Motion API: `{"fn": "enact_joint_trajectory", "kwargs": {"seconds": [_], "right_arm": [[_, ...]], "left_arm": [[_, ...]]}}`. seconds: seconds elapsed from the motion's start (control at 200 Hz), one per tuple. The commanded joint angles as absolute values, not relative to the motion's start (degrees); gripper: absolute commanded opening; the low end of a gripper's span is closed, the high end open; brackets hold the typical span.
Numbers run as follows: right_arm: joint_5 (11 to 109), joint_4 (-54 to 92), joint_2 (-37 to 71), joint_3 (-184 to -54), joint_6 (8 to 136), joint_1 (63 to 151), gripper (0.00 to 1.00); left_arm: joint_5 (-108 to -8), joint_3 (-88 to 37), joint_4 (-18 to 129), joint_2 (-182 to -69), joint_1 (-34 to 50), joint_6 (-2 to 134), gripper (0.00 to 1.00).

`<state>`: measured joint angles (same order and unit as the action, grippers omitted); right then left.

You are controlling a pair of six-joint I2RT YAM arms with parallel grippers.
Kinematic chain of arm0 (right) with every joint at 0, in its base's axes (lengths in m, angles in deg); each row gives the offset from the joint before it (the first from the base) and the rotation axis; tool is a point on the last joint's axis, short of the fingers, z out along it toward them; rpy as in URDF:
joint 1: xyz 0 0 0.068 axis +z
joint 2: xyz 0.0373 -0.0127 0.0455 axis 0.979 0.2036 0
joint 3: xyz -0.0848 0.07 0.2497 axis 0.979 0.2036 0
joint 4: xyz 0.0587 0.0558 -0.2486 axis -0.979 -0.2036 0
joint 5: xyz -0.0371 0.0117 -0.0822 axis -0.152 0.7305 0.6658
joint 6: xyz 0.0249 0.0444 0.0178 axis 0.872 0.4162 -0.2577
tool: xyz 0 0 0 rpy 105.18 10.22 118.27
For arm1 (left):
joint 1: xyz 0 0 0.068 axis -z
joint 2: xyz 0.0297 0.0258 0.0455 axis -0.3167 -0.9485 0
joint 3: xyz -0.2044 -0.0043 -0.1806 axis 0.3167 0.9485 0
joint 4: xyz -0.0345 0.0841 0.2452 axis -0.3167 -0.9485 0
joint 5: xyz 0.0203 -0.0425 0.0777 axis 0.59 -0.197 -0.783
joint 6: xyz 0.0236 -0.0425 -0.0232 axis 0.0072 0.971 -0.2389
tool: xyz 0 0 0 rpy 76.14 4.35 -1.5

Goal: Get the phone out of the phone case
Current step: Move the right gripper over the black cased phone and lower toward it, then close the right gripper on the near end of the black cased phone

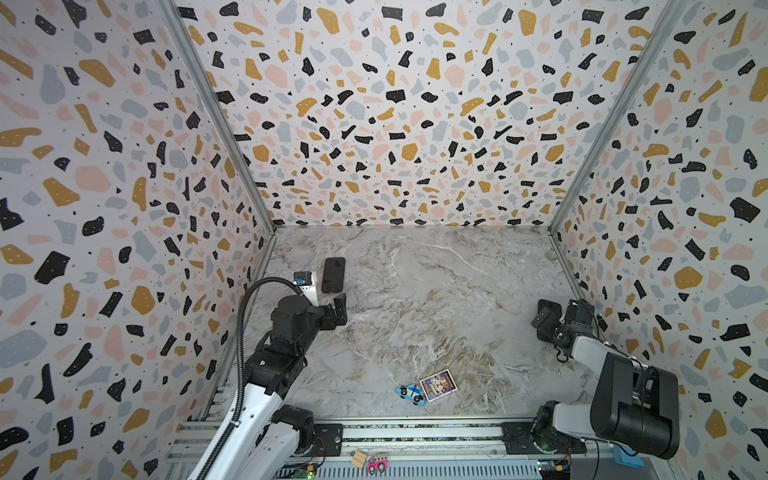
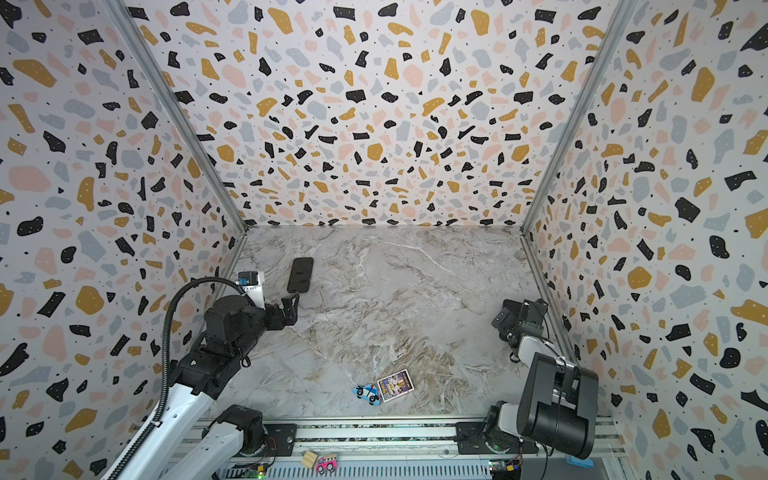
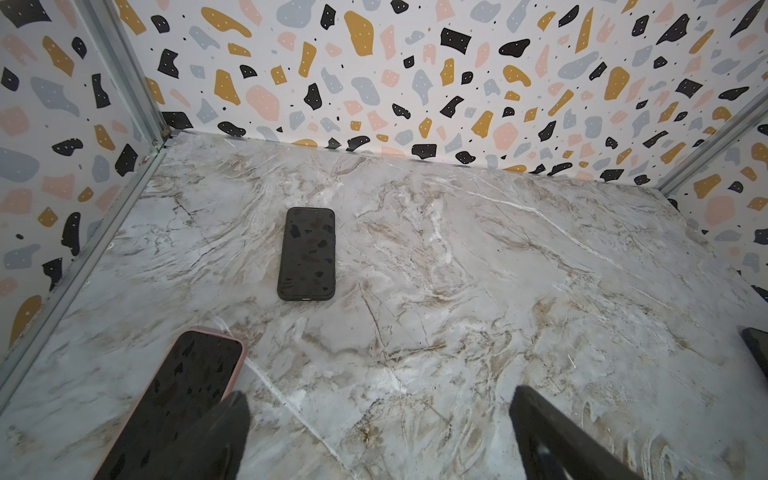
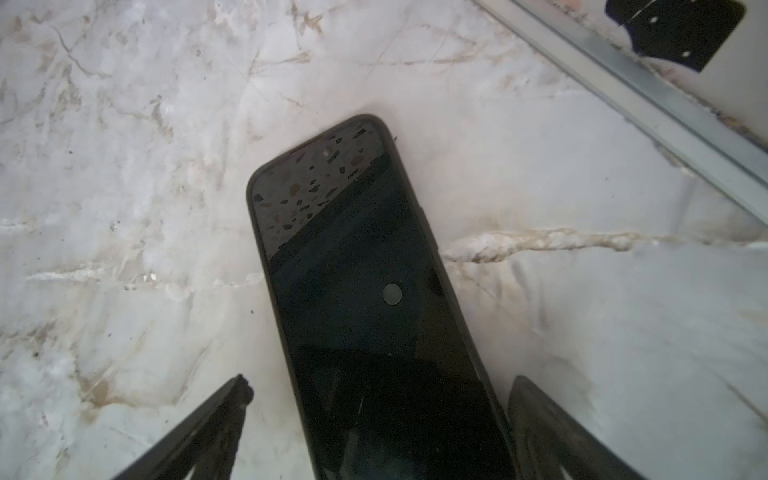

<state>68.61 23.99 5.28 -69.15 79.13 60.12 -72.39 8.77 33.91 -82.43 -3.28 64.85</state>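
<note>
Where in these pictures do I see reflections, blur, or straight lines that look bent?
Left wrist view: the dark-cased phone mirrors the wall spots; the left gripper looks soft. Right wrist view: the close-up phone mirrors the wall at its far end; the right gripper is blurred. Both top views: the corner posts splay outward, wide-lens distortion.

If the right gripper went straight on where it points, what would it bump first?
Most likely the dark-cased phone, lying flat on the marble table right between the right gripper's open fingers. Nothing else shows in the way.
</note>
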Motion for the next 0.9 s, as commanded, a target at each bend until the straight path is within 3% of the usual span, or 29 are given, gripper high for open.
{"fn": "enact_joint_trajectory", "kwargs": {"seconds": [0.0, 0.896], "right_arm": [[70.3, 20.9, 5.8, -71.5, 77.9, 62.2, 0.99], [79.5, 13.3, 13.8, -79.9, 75.9, 66.9, 0.99]], "left_arm": [[-72.1, 9.7, 34.7, -81.6, -3.1, 64.0, 0.99], [-69.4, 10.4, 34.8, -80.4, -3.1, 63.9, 1.00]]}}
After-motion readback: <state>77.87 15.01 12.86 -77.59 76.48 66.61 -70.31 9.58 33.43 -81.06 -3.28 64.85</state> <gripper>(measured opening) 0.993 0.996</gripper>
